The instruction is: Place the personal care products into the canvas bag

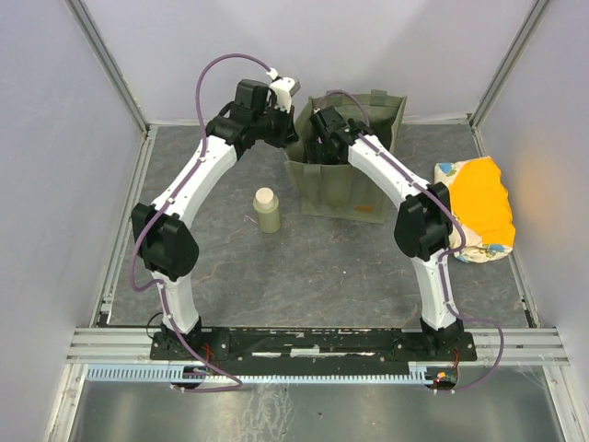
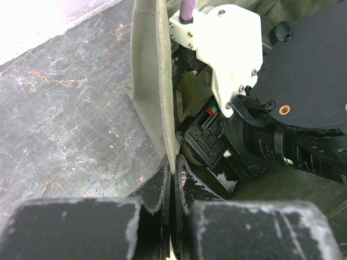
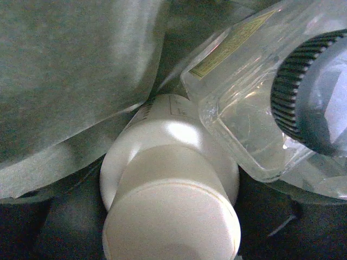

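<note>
The olive-green canvas bag stands at the back middle of the table. My left gripper is at its left rim, shut on the bag's fabric edge, with the fingers pinching it. My right gripper reaches down inside the bag. In the right wrist view a cream bottle with a pale cap fills the space between the jaws, held there. It leans on a clear square bottle with a dark cap. An olive-green bottle stands on the table left of the bag.
An orange and cream soft packet lies at the right side of the table. White walls close in the back and both sides. The right arm's wrist crowds the bag's opening in the left wrist view.
</note>
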{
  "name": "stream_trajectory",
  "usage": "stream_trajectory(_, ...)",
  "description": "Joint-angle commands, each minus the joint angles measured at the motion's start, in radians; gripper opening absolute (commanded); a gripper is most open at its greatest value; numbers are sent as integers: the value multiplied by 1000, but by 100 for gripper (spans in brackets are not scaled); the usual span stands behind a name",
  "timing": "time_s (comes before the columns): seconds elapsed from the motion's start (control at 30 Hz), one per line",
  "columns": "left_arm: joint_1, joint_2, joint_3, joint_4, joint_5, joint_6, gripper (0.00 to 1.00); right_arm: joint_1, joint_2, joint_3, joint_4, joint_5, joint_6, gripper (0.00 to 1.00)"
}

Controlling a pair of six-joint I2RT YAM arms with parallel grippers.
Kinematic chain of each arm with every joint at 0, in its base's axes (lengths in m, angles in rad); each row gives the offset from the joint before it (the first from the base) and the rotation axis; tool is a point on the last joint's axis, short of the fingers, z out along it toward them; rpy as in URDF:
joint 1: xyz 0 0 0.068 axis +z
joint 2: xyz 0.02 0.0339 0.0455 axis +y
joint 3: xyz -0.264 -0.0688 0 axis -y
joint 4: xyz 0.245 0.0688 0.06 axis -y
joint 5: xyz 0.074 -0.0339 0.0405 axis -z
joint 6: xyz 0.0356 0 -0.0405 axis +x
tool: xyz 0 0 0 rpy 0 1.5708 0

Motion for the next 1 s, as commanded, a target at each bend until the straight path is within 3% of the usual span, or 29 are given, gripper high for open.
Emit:
stream_trajectory(0.0,19,-87,81,39,-11,-28,3,-1,-2,81,8,42,29,0)
stream_trajectory(0.1,19,-84,86,38,-10,-29,3,-2,5,78,3,35,22,12)
stream_trajectory(0.33,17,-75,80,37,-8,-33,3,-1,-41,88,10,18,4,71)
stream_trajectory(0.43,18,-69,79,39,-8,-34,3,-1,-70,112,5,14,-10,84)
stream_trajectory(0.67,17,-57,75,56,-1,-43,3,-1,-144,177,-21,15,-45,98)
stream_trajectory(0.97,17,-30,76,60,-1,-28,3,34,-400,74,12,50,-136,99)
